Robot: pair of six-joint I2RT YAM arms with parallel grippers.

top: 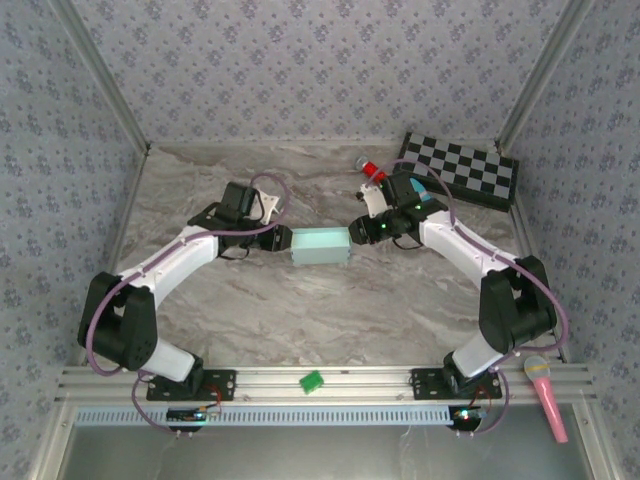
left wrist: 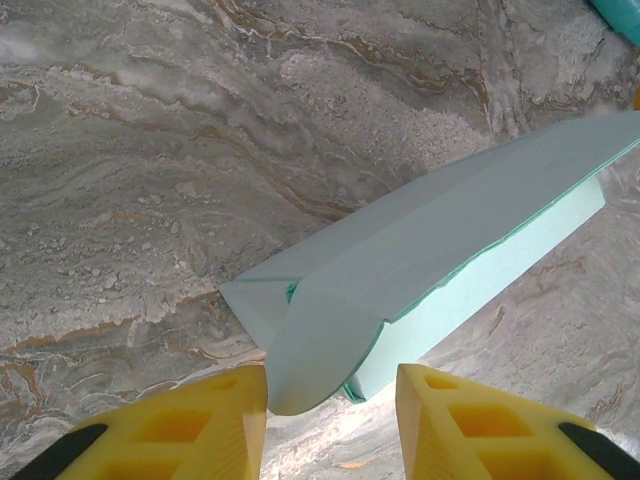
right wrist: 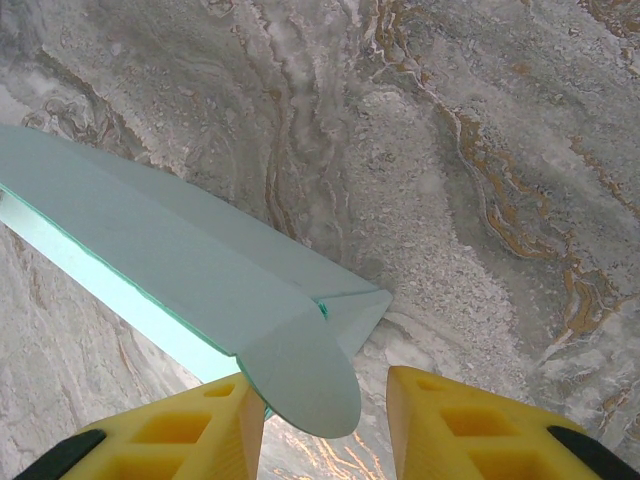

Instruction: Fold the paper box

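Paper box (top: 320, 245) lies mid-way on the table (top: 300, 315); left gripper (top: 283, 240) at its left end, right gripper (top: 356, 234) at its right end; checkerboard (top: 462, 170) behind, far right

Bare table (top: 300, 310) nearside; left end effector (top: 285, 240), right end effector (top: 353, 234) at paper box (top: 320, 246) ends

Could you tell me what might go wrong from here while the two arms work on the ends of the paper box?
1. The rounded flap sits off-centre between the open left fingers; closing could crumple it rather than tuck it.
2. The right fingers straddle the opposite flap; uneven pushing could slide or skew the light paper box.
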